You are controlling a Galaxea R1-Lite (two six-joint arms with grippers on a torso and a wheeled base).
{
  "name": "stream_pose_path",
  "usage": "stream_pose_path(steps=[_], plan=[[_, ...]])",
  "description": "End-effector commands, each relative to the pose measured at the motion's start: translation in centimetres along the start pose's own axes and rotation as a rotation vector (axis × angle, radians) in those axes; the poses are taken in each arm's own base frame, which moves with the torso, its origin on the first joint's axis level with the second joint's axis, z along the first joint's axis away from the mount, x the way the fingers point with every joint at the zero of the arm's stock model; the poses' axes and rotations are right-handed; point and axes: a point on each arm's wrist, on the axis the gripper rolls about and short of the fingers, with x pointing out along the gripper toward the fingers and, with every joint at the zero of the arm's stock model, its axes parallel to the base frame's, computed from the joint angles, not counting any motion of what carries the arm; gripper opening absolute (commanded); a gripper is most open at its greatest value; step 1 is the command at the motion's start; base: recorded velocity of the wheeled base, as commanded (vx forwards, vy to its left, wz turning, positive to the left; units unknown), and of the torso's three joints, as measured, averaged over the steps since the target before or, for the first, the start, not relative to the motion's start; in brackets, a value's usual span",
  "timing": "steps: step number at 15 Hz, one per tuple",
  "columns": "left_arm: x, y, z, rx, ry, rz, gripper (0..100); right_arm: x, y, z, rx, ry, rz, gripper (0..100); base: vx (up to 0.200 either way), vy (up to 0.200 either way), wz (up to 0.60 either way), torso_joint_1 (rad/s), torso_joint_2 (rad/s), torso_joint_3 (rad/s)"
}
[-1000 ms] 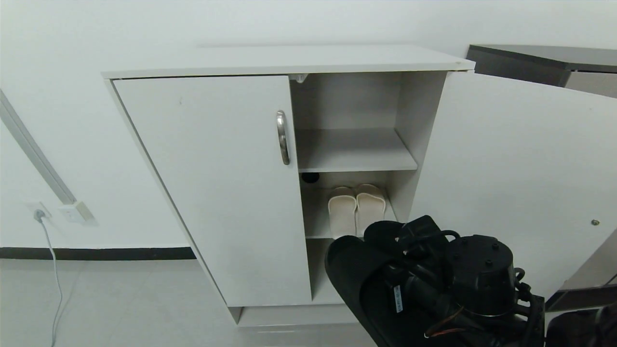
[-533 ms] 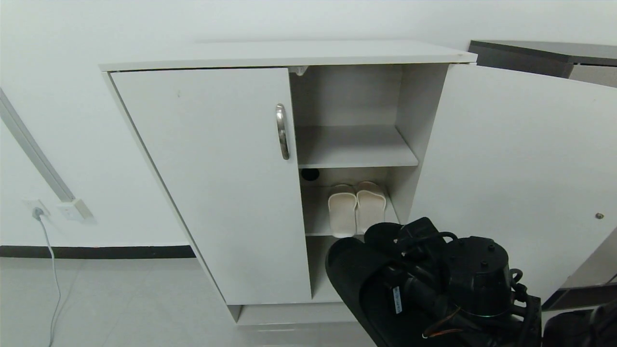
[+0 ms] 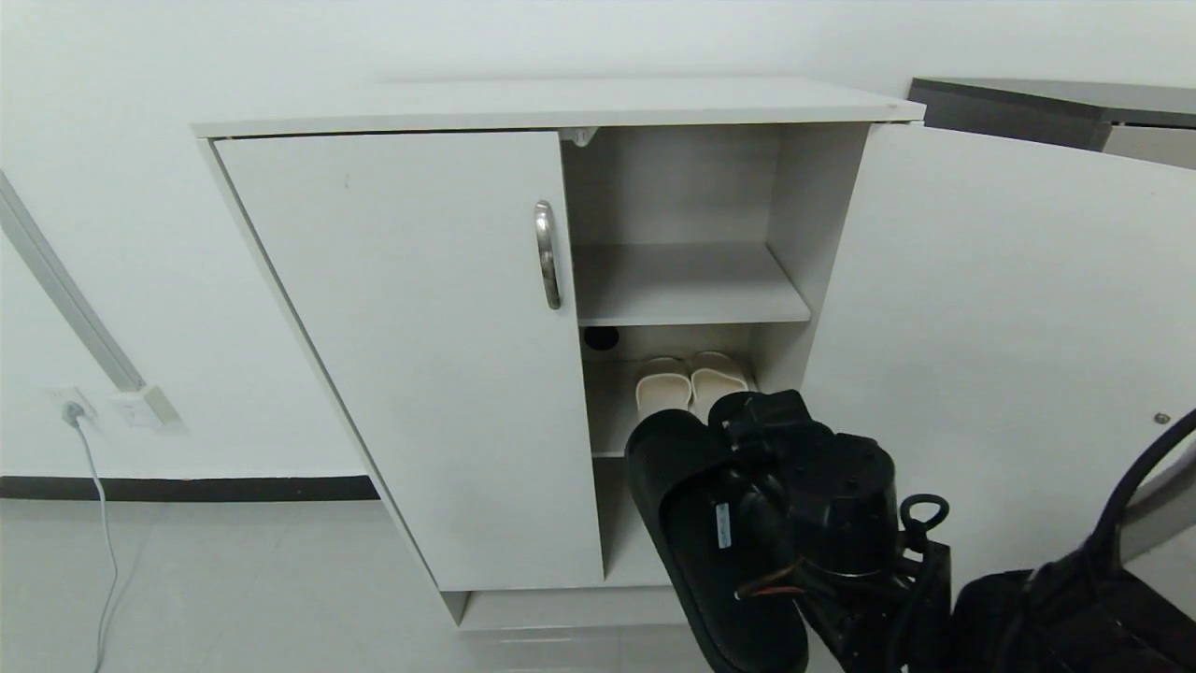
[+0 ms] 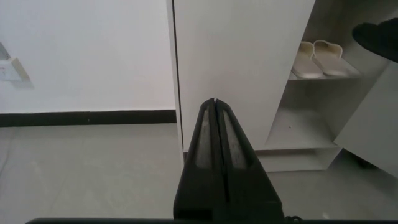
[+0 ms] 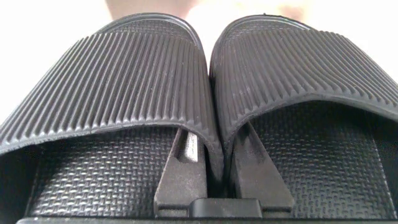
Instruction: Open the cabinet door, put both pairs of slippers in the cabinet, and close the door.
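Black slippers sit lower centre-right in the head view, before the open cabinet — right gripper pinches their straps; left gripper pressed together. White slippers lie mid-frame, shelved.

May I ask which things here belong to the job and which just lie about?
Job: white wooden cabinet, open right door, cream slippers on shelf, black ribbed rubber slippers in right gripper.
Lying about: wall socket with grey cable, dark grey unit.

Right arm forward, jaws clamped on black slippers; left jaws closed.
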Motion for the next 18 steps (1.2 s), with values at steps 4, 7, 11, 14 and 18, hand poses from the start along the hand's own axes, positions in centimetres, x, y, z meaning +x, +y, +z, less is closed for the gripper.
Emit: stream_pose_path(steps=[4, 7, 11, 14, 18], plan=[[0.0, 0.0, 0.0, 0.001, 0.001, 0.004, 0, 2.2, 3.4, 5.1, 0.079, -0.01, -0.185, 0, 0.0, 0.0, 0.0, 0.0, 0.0, 0.0], [0.0, 0.0, 0.0, 0.0, 0.001, 0.004, 0, 1.8, 3.2, 8.2, 0.1, -0.026, -0.218, 0, 0.0, 0.0, 0.0, 0.0, 0.0, 0.0], [0.0, 0.0, 0.0, -0.002, 0.001, 0.004, 0, 1.8, 2.7, 9.4, 0.098, -0.025, -0.233, 0, 0.0, 0.0, 0.0, 0.0, 0.0, 0.0], [0.0, 0.0, 0.0, -0.003, 0.001, 0.006, 0, 1.8, 2.3, 9.9, 0.109, -0.036, -0.239, 0, 0.0, 0.0, 0.0, 0.0, 0.0, 0.0], [0.0, 0.0, 0.0, -0.003, 0.001, 0.006, 0, 1.6, 2.3, 10.1, 0.11, -0.039, -0.237, 0, 0.0, 0.0, 0.0, 0.0, 0.0, 0.0]])
